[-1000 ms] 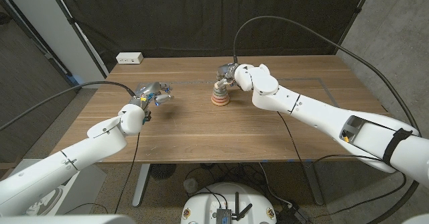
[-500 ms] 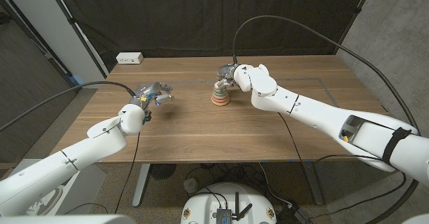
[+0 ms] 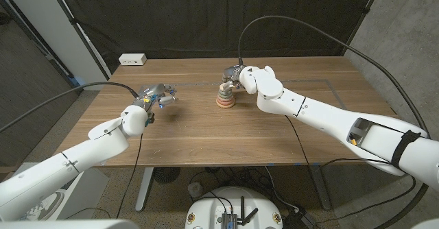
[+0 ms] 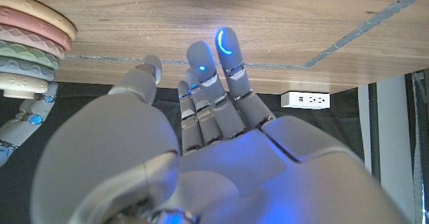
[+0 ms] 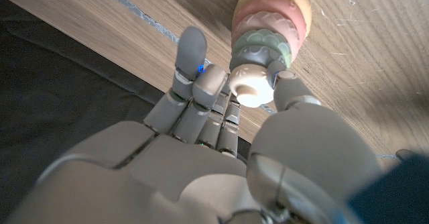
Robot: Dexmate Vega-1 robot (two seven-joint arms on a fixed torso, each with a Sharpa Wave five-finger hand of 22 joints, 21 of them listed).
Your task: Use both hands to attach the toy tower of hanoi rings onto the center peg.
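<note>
Near the middle of the wooden surface (image 3: pixel 206 129), a little toward its far edge, the stack of rings (image 3: pixel 225 99) stood on its peg, widest ring at the bottom and narrower ones above, in orange, pink and green tones. At the top of the stack sat a small cream ring (image 5: pixel 251 84). The right hand (image 3: pixel 234 76) reached over the stack from the right, and in the right wrist view its thumb and a finger pinched that cream ring from either side while the other fingers (image 5: pixel 191 56) stretched out past it. The right arm (image 3: pixel 322 116) ran back across the surface toward the near right corner. Well apart to the left, the left hand (image 3: pixel 156 95) hovered above the wood, grasping nothing, its fingers (image 4: pixel 224 49) stretched out loosely and slightly parted. Beyond it, at the far left corner, lay a white power strip (image 3: pixel 132 59), with a black curtain (image 3: pixel 206 16) hanging behind the surface
</note>
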